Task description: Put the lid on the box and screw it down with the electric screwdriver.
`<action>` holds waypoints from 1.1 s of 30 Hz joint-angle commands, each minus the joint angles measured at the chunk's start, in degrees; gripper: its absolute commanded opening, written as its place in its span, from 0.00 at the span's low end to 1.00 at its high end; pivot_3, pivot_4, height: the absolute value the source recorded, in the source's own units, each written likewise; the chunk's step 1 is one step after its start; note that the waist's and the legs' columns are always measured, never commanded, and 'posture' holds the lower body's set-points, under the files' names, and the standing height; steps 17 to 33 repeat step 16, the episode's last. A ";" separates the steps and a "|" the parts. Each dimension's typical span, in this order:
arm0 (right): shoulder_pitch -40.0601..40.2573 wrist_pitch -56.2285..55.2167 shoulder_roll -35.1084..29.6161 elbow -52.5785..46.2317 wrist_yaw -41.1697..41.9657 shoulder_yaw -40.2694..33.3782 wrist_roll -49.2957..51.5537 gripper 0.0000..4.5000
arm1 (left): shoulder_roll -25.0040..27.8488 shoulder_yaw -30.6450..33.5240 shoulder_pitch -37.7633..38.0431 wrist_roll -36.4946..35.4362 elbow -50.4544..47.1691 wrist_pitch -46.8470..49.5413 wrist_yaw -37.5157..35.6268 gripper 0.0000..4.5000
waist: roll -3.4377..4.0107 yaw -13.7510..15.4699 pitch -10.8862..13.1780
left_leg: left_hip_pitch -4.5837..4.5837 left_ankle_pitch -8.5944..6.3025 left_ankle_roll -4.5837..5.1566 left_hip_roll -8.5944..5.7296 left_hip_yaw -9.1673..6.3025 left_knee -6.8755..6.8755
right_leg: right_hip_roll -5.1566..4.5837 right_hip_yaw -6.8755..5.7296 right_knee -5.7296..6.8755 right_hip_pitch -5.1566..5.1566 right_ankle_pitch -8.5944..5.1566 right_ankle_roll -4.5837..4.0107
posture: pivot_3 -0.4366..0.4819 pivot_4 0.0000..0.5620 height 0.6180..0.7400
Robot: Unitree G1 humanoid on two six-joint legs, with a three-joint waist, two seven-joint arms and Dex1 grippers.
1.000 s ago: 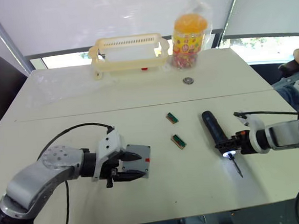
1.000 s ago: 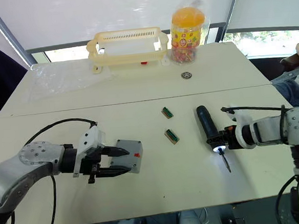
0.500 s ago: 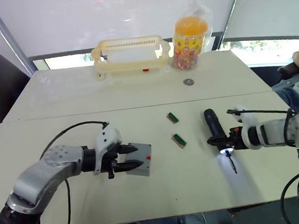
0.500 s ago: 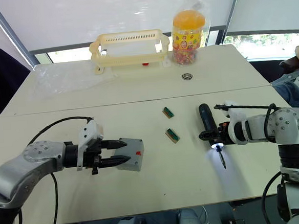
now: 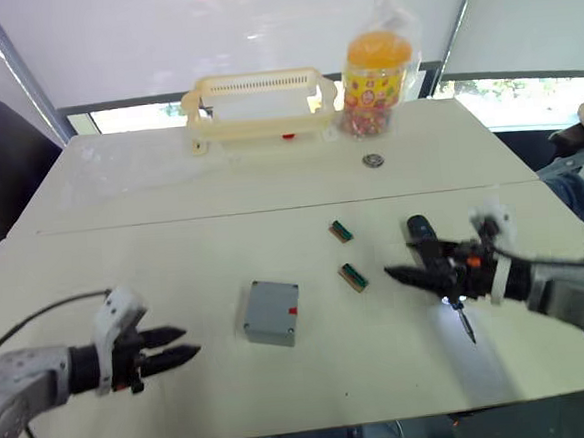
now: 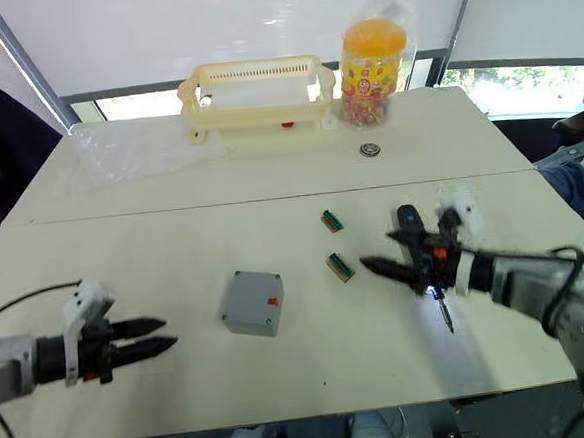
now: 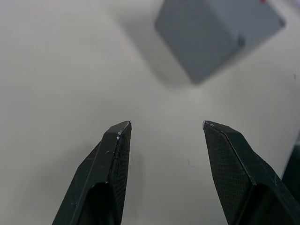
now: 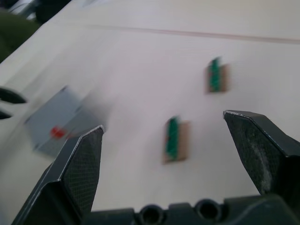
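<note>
left gripper (image 5: 186, 345): low over table, fingers parted, holding nothing | right gripper (image 6: 367, 266): fingers spread wide, holding nothing

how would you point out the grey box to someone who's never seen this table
Start from the cream table and take its near half. The grey box sits there alone near the middle. It is a square block with a small red mark, far bigger than the two small green pieces beside it.

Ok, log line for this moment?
small grey plastic box: on table, free | black pen-style electric screwdriver: lying, lit | left gripper: open | right gripper: open
</note>
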 commanded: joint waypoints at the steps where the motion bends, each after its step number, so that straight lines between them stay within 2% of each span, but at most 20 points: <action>1: 6.99 -7.18 2.92 -5.23 2.18 0.32 -3.63 0.99 | -2.21 3.85 0.69 -1.99 -2.04 -0.74 1.65 0.55 | -0.05 0.28 -0.03 | 0.04 0.00 -0.01 0.00 0.00 0.07 | 0.00 -0.01 0.00 0.07 -0.06 -0.13 | 0.48 0.27 1.00; 5: 9.84 -10.85 6.59 -5.24 0.30 3.12 -7.46 0.99 | -4.75 2.93 1.75 -2.36 -3.08 -0.98 2.92 0.55 | -0.07 0.26 -0.11 | 0.26 0.05 -0.09 0.03 0.01 0.16 | 0.01 0.01 0.08 0.23 0.05 -0.26 | 0.48 0.27 1.00; 10: 12.18 -12.49 6.38 -5.90 1.46 4.49 -9.55 0.99 | -6.46 2.47 1.82 -2.59 -3.00 -1.21 3.97 0.55 | -0.06 0.33 -0.12 | 0.27 0.07 -0.11 0.07 0.00 0.11 | 0.08 0.01 0.13 0.16 0.06 -0.29 | 0.48 0.27 1.00; 33: 13.12 -14.38 5.42 -4.35 3.43 5.65 -12.23 0.99 | -7.05 2.03 1.72 -3.27 -2.74 -1.22 3.87 0.55 | -0.06 0.35 -0.13 | 0.27 0.07 -0.11 0.06 0.04 0.12 | 0.05 0.03 0.12 0.17 0.06 -0.30 | 0.48 0.27 1.00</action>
